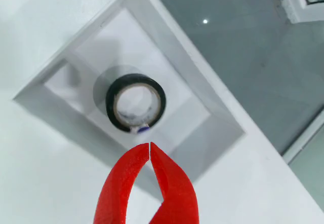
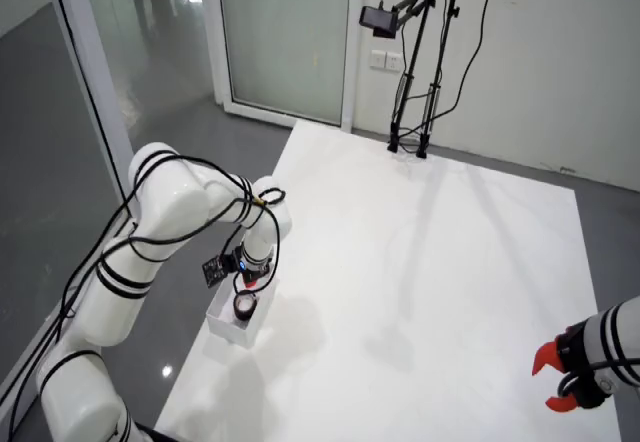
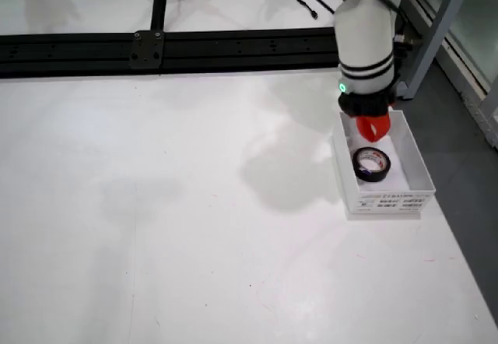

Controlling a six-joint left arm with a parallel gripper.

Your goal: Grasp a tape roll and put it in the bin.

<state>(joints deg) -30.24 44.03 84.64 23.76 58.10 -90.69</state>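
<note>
A black tape roll point(image 1: 135, 102) with a pale core lies flat on the floor of a white box-shaped bin point(image 1: 167, 36). In the view that rides on the gripper, my red gripper point(image 1: 150, 145) hangs above the bin, its fingertips touching, with nothing between them. From the side, the gripper point(image 3: 373, 131) hovers over the bin's point(image 3: 420, 174) far half, just above the roll point(image 3: 371, 164). The high view shows the roll point(image 2: 243, 305) in the bin point(image 2: 226, 330) under the gripper point(image 2: 250, 282).
The bin stands near the white platform's edge, with grey floor point(image 1: 253, 57) beyond. A second arm's red gripper point(image 2: 556, 374) rests at the lower right of the high view. A black rail point(image 3: 156, 48) crosses the back in the side view.
</note>
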